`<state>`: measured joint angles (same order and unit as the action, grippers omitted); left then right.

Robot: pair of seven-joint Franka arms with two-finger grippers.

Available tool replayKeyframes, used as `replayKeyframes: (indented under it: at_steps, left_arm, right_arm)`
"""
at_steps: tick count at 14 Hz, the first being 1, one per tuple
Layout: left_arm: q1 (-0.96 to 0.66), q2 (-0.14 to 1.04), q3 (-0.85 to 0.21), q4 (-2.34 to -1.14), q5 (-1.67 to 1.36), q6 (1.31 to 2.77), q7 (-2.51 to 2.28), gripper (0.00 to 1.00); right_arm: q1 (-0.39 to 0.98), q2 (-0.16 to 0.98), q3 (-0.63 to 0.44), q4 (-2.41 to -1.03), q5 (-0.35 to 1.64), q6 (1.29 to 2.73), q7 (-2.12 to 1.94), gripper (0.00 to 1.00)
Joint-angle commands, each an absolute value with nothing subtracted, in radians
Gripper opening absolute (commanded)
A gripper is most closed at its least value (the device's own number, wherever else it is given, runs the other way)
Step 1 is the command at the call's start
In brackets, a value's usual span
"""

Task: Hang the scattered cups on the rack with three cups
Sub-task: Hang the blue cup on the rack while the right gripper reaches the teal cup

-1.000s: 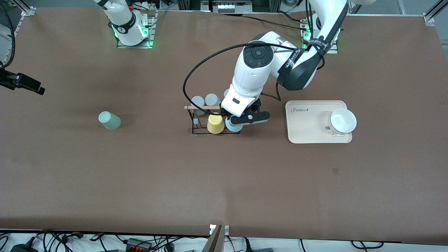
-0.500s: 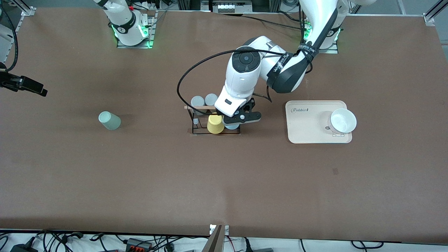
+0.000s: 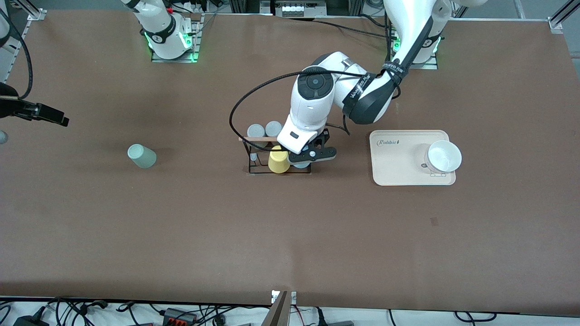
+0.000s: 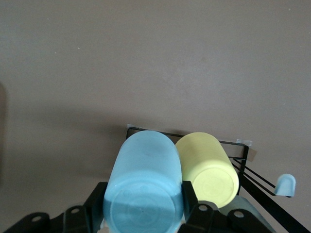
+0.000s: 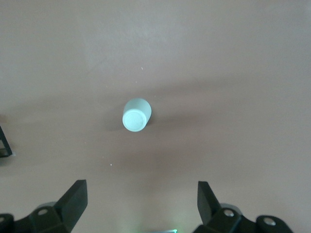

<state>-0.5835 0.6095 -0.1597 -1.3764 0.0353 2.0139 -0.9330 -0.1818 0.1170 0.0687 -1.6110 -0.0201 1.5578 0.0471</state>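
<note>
A: From my remote seat, going near to far: the yellow cup [image 3: 278,161] sits on the rack [image 3: 253,156], the light blue cup [image 4: 144,184] touching it at its 3 o'clock, clamped in my left pincer [image 3: 312,155].

B: The grey cups [image 3: 264,130]?

A: On the rack's pegs, farther from the camera. The mint green cup [image 3: 142,156] lies on the counter [image 3: 290,235] well off toward the right arm's end. My right pincer [image 5: 141,196] hangs over it, fingers spread wide, holding nothing.

The left pincer [image 3: 302,159] has lowered the light blue cup [image 4: 144,184] over the rack [image 3: 252,156], right beside the yellow cup [image 3: 278,161]; the right pincer [image 5: 141,194] has drifted slightly.
</note>
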Motion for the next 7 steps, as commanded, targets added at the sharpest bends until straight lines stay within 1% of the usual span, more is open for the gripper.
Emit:
replayKeyframes:
  at_steps: [1,3,5,7]
  left_arm:
    - [-0.606,0.638,-0.153,-1.348,0.058,2.014,-0.948,0.32]
    - [-0.607,0.644,-0.153,-1.350,0.057,2.016,-0.948,0.32]
    - [-0.607,0.655,-0.153,-1.350,0.058,2.019,-0.948,0.32]
    - [-0.609,0.664,-0.153,-1.350,0.058,2.025,-0.948,0.32]
  right_arm:
    - [-0.189,0.136,0.072,-1.600,-0.032,1.537,0.041,1.00]
    - [-0.190,0.162,0.074,-1.597,-0.019,1.546,0.041,1.00]
    - [-0.180,0.213,0.078,-1.597,-0.015,1.549,0.043,1.00]
    - [-0.167,0.247,0.081,-1.600,0.044,1.560,0.060,1.00]
